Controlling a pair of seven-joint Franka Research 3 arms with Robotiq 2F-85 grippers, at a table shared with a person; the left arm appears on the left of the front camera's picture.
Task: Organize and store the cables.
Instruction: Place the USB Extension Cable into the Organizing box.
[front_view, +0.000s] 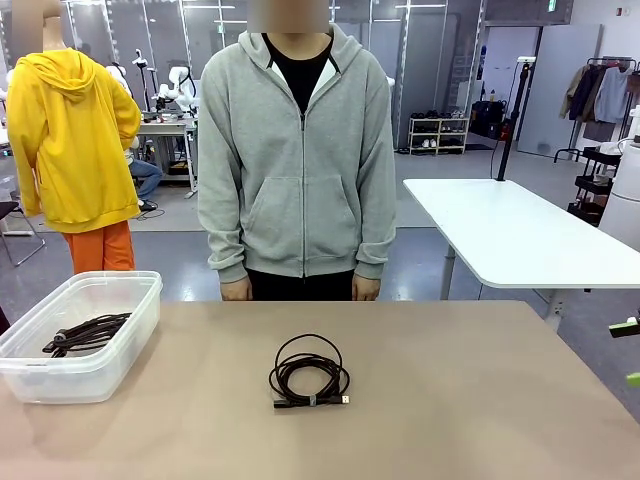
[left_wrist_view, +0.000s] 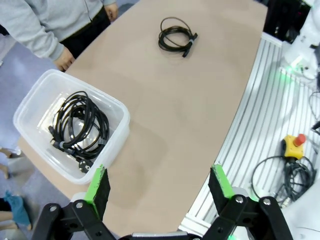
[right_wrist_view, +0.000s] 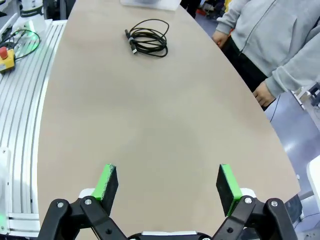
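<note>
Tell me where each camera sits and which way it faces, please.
Front view: between the arms, facing the person across the table.
Left wrist view: above the table's edge, looking down past the open left pincer at the bin.
Right wrist view: looking down past the open right pincer at bare table.
All share the coiled cable.

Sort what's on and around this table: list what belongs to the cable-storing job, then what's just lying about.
Job:
coiled cable loose on the table
clear bin
stored cables in that bin

Lying about:
red stop button off the table's edge
white side table
</note>
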